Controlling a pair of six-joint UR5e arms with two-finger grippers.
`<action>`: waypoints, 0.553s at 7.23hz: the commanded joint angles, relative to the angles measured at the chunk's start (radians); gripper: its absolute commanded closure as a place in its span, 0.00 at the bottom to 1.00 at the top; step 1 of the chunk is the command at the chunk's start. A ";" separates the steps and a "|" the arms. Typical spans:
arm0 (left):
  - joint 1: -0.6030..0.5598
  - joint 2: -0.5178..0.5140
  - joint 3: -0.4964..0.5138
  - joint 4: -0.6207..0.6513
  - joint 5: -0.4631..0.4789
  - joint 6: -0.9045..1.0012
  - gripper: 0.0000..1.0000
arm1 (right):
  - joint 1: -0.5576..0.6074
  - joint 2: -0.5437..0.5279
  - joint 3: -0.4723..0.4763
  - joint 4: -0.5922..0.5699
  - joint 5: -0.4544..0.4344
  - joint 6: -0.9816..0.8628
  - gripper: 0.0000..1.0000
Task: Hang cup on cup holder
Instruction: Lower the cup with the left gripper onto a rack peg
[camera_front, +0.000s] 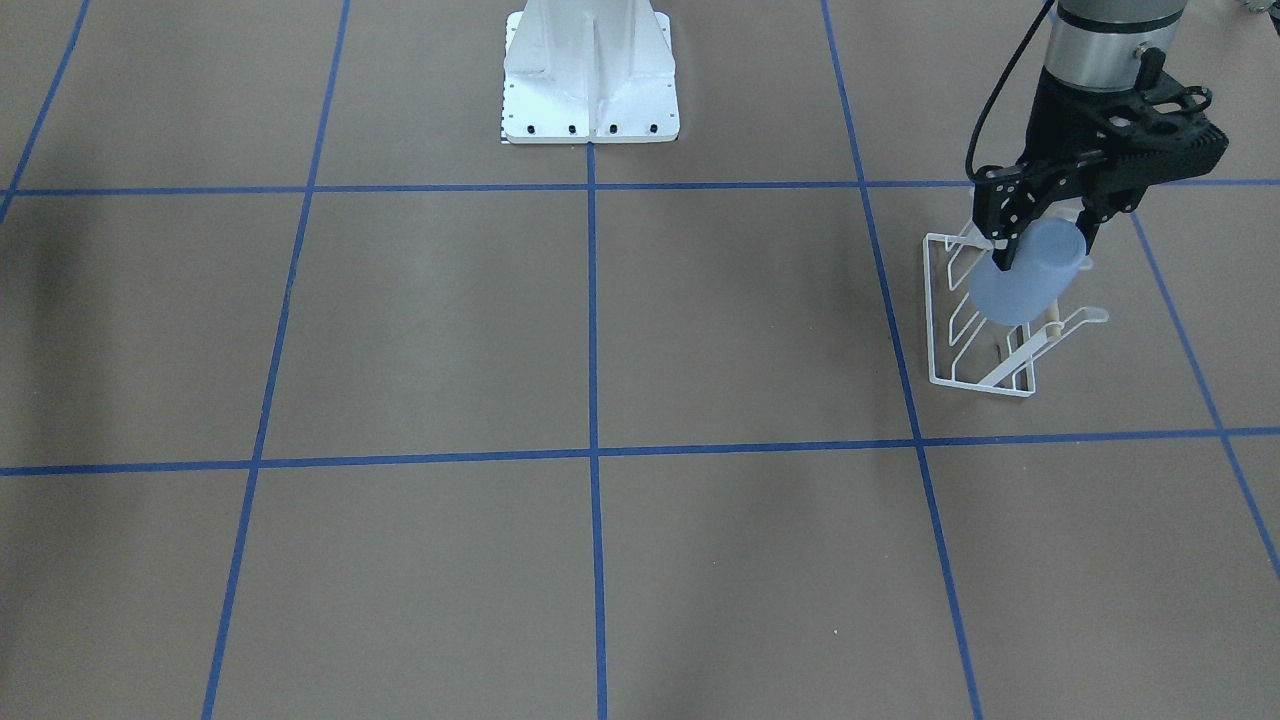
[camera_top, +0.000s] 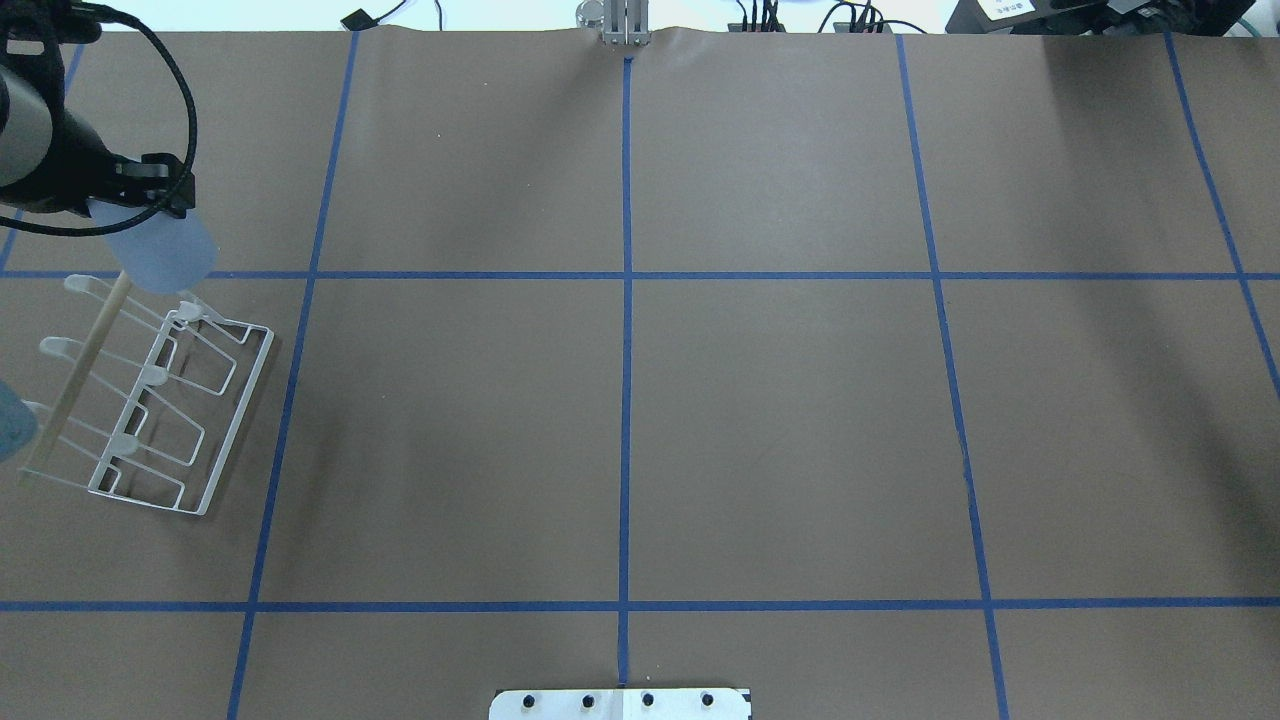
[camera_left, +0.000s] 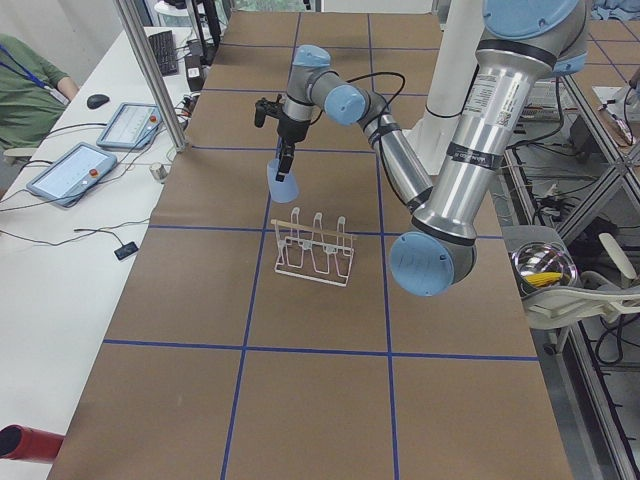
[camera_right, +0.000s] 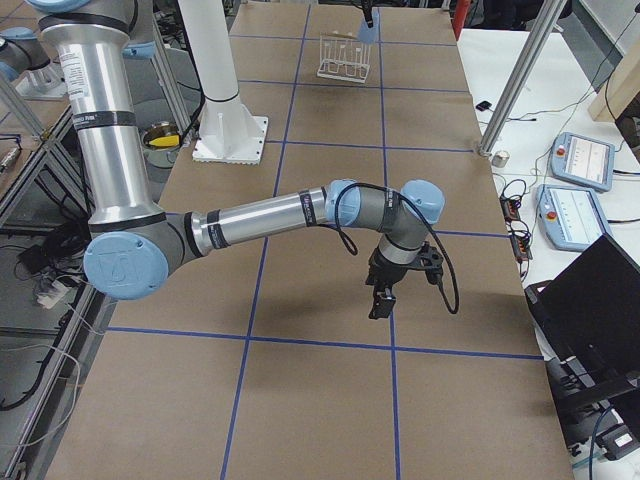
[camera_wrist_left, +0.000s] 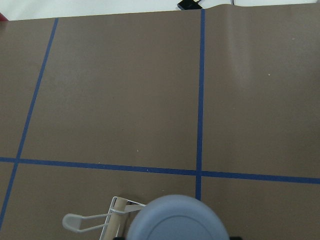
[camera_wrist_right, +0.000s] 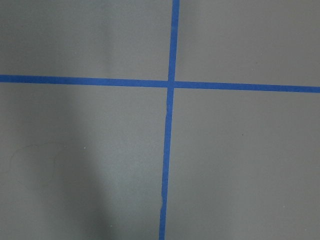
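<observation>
My left gripper (camera_front: 1042, 243) is shut on the light blue-grey cup (camera_front: 1022, 288) and holds it tilted above one end of the white wire cup holder (camera_front: 985, 345). In the overhead view the left gripper (camera_top: 140, 198) holds the cup (camera_top: 162, 252) over the holder's (camera_top: 160, 415) far end, by the wooden rod (camera_top: 85, 360). I cannot tell whether the cup touches a prong. The left wrist view shows the cup's base (camera_wrist_left: 175, 222) and a prong (camera_wrist_left: 82, 221). My right gripper (camera_right: 385, 295) hangs over bare table far from the holder; it is open.
The white robot pedestal (camera_front: 590, 75) stands at the table's robot side. Blue tape lines (camera_top: 625, 400) grid the brown table. A side bench with tablets (camera_left: 75, 170), a metal post (camera_left: 150, 80) and a seated person (camera_left: 25, 90) lies beyond the far edge.
</observation>
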 joint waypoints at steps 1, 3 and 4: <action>0.004 0.006 0.033 -0.005 -0.016 0.006 1.00 | 0.000 -0.002 -0.003 0.020 -0.003 0.003 0.00; 0.007 0.004 0.063 -0.011 -0.048 0.006 1.00 | 0.000 -0.001 -0.003 0.020 -0.003 0.004 0.00; 0.009 0.004 0.065 -0.011 -0.052 0.006 1.00 | 0.000 0.001 -0.003 0.020 -0.002 0.004 0.00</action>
